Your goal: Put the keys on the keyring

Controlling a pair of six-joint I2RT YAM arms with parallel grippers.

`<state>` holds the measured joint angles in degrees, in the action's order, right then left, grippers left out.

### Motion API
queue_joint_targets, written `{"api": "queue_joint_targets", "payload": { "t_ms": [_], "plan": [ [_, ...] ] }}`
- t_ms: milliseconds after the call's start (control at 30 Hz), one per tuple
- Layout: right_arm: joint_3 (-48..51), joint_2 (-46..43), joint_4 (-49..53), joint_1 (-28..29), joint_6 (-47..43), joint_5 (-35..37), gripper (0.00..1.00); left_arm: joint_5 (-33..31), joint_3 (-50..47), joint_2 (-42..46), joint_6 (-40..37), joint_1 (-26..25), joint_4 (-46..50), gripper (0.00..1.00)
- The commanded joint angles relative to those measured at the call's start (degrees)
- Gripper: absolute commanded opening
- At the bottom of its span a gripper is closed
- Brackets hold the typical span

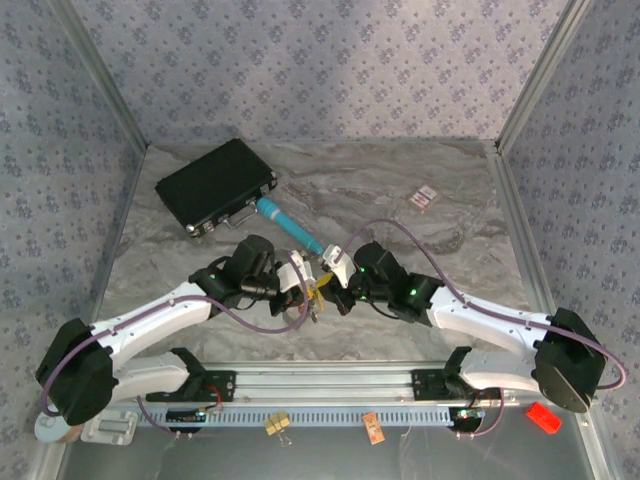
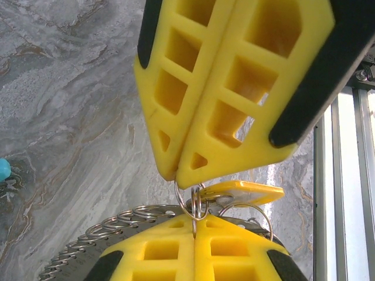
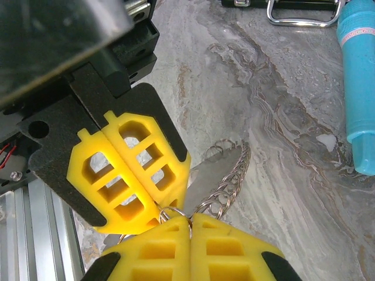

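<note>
Both grippers meet tip to tip at the table's middle. My left gripper is shut on a thin metal ring that stands upright between its yellow fingers. My right gripper is shut on the same small cluster of rings, and its tips show from the left wrist as the right gripper. The yellow-orange key head hangs flat just behind those rings. The keyring's grey band, edged with several small rings, lies beyond the fingers. From above, the left gripper and right gripper nearly touch. The red key I cannot make out.
A teal pen-like tool lies just behind the grippers, next to a black case at the back left. A small red-and-white item lies at the back right. An orange tag, a binder clip and a red block sit below the rail.
</note>
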<state>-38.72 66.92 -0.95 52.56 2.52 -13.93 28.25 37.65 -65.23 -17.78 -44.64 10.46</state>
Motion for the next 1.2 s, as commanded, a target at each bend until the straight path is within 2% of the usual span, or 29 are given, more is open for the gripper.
{"api": "queue_joint_targets", "payload": {
  "t_ms": [0, 200, 300, 567, 700, 800, 1167],
  "plan": [
    [-1.07, 0.32, -0.63, -0.01, 0.32, 0.57, 0.0, 1.94, -0.56, 2.0, -1.03, -0.35, -0.75, 0.0],
    [-0.69, 0.21, -3.12, -0.07, 0.94, -7.01, 0.0, -0.85, -0.82, 1.6, -0.06, -0.34, -1.46, 0.0],
    [-0.1, -0.5, -3.29, -0.24, 1.73, -7.32, 0.0, -2.02, -0.9, 1.6, 0.07, -0.29, -1.66, 0.0],
    [5.12, -9.92, 3.11, -2.42, 7.85, -0.06, 0.0, -4.24, -2.77, 3.36, -0.17, -0.04, -2.79, 0.0],
    [6.03, -12.8, 13.2, -2.66, 12.46, 8.54, 0.0, -4.43, -2.85, 3.31, -0.46, -0.07, -2.88, 0.0],
    [5.48, -11.63, 18.96, -2.82, 16.71, 11.76, 0.0, -4.61, -2.65, 3.27, -0.72, 0.01, -2.64, 0.0],
    [-3.27, 3.89, 27.75, -6.25, 21.44, 6.24, 0.0, -4.56, -2.5, 3.75, -0.28, 0.01, -1.93, 0.0]
  ]
}}
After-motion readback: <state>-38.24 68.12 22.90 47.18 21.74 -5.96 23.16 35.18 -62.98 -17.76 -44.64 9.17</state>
